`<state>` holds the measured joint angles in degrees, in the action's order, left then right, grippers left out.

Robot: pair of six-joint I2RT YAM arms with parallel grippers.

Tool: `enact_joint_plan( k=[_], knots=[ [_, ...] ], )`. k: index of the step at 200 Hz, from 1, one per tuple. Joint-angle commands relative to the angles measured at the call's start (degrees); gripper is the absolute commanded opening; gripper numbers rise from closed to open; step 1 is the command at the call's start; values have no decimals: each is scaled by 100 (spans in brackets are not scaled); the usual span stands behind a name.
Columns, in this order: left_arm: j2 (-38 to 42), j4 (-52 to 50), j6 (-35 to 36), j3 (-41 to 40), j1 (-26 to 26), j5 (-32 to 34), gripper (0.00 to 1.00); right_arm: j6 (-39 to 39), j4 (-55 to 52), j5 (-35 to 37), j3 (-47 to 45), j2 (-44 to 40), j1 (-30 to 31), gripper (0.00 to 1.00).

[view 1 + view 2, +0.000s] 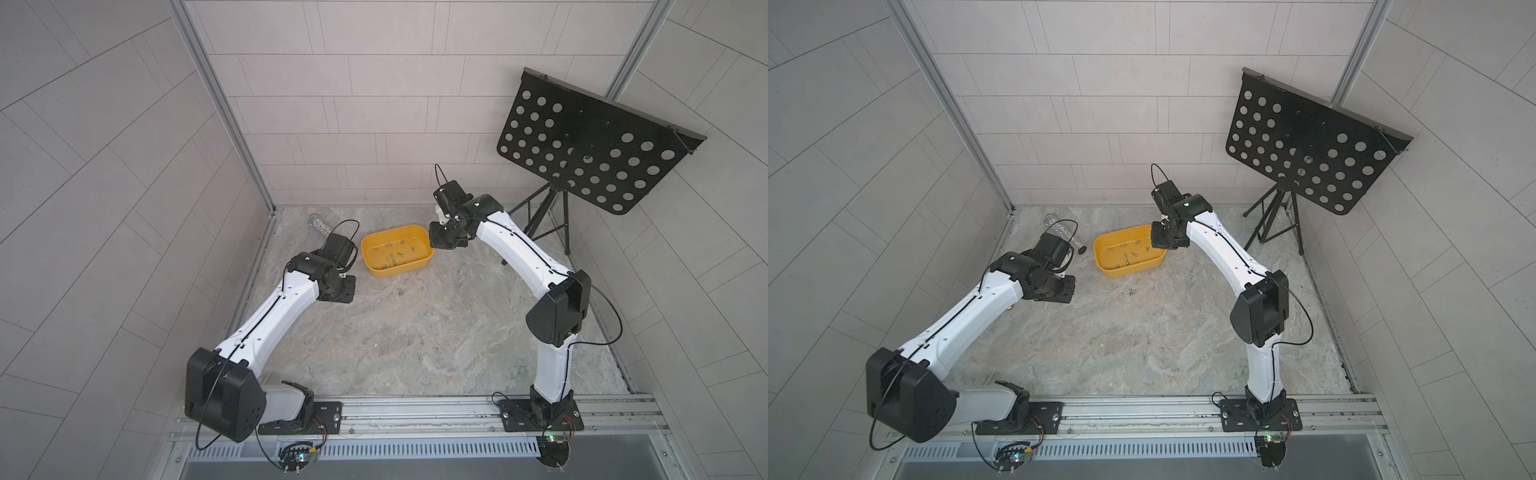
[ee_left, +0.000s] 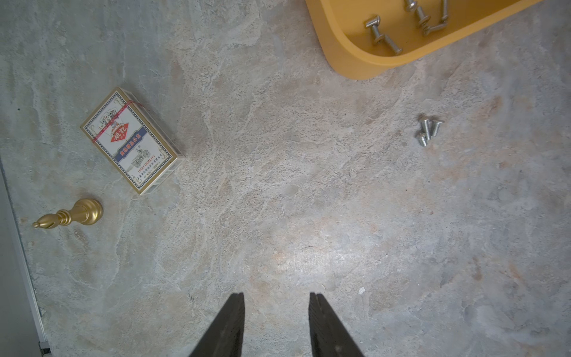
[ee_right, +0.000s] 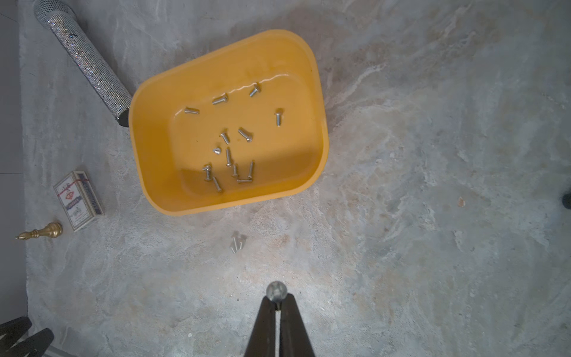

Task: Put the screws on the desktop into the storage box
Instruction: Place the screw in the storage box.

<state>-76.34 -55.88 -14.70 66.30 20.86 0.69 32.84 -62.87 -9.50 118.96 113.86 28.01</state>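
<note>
Silvery and round-headed, a screw (image 3: 276, 291) sits clamped in our right hand (image 3: 279, 301), visible only in its wrist view; our left hand (image 2: 276, 296) gapes empty.

Soft, even light fills both top views, and the wall lines bend near the edges. In the left wrist view the desktop (image 2: 278, 185) looks sharp, with one pale bright patch. The right wrist view is dimmer at its corners. A white shine and a dark shadow band lie on the storage box (image 3: 151, 154) floor. The three loose screws (image 3: 237, 242) look faint and fuzzy there, and the screw (image 3: 276, 290) closest to the lens is blurry too.
</note>
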Motion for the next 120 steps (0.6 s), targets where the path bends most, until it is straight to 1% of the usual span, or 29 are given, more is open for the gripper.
enact_joint_plan(
  k=[1, 37, 60, 84, 120],
  knots=[
    [162, -201, -64, 181, -21, 81, 41, 29, -373, -47, 488, 452, 100, 0],
    [206, -262, -68, 212, -20, 94, 41, 71, -662, -118, 1713, 1384, 167, 0],
    [239, -302, -68, 225, -21, 121, 41, 117, -754, -208, 2327, 2009, 163, 0],
    [283, -362, -66, 233, -28, 155, 41, 194, -644, -305, 2624, 2495, 167, 0],
    [308, -330, -59, 146, -30, 199, 41, 342, -294, -397, 2661, 2904, 178, 0]
  ],
)
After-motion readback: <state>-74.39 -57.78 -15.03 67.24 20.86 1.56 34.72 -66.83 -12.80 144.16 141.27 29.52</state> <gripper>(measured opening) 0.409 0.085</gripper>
